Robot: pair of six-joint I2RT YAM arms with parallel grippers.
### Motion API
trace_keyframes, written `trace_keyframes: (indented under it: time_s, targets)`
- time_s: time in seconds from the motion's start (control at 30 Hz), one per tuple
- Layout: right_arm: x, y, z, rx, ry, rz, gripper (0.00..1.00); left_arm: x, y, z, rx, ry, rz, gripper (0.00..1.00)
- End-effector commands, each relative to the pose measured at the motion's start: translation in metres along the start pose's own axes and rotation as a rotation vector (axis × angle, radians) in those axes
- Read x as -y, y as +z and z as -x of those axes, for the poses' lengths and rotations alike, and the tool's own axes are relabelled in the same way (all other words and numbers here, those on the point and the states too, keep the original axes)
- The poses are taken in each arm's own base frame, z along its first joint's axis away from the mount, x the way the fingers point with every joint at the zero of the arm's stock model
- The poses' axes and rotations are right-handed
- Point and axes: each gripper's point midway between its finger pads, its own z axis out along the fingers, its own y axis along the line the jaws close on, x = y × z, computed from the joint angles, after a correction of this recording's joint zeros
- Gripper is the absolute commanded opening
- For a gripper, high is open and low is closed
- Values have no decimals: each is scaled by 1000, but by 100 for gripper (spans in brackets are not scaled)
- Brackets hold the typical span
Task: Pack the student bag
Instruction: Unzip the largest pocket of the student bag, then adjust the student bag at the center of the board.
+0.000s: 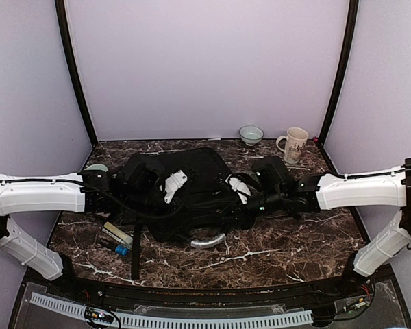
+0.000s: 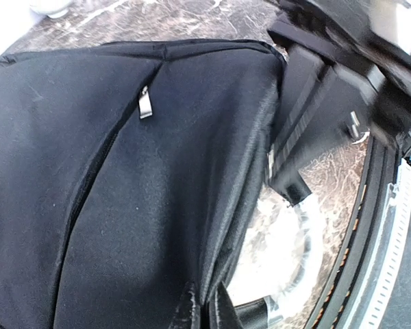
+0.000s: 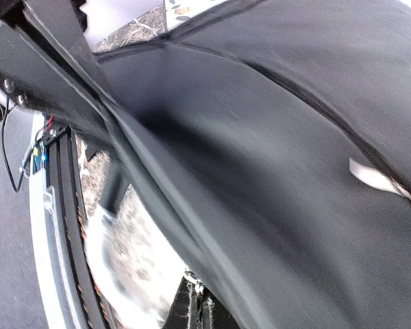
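Observation:
The student bag [image 1: 192, 188], a large black fabric backpack, lies in the middle of the table with its silvery-grey loop handle [image 1: 207, 241] toward the near edge and a long black strap [image 1: 135, 243] trailing to the front left. My left gripper [image 1: 170, 186] rests on the bag's left part. In the left wrist view it [image 2: 207, 310] is shut, pinching an edge fold of the bag [image 2: 123, 205] beside a zipper pull [image 2: 145, 103]. My right gripper [image 1: 241, 188] is on the bag's right part. In the right wrist view it [image 3: 197, 308] is shut at the bag's edge [image 3: 260, 171].
Several pens and markers [image 1: 116, 238] lie on the marble table left of the strap. A small bowl [image 1: 251, 134] and a white mug [image 1: 293, 144] stand at the back right. A pale green round item [image 1: 94, 168] sits at the back left behind my left arm.

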Motion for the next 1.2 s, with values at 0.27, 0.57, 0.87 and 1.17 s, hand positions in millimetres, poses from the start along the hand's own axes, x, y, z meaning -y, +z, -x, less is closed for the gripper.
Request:
trace_keyframes:
  time_s: [0.27, 0.57, 0.87, 1.17]
  targets:
    - [45, -33, -28, -29, 103, -89, 0, -20, -31, -47, -57, 22, 87, 0]
    - [-2, -67, -27, 53, 41, -96, 0, -18, 12, -18, -34, 155, 73, 0]
    - [-41, -69, -34, 62, -7, -140, 0, -56, 44, 19, -60, 361, 211, 0]
    - [-47, -45, -7, 50, -163, -133, 0, -39, 5, 14, -67, 167, 102, 76]
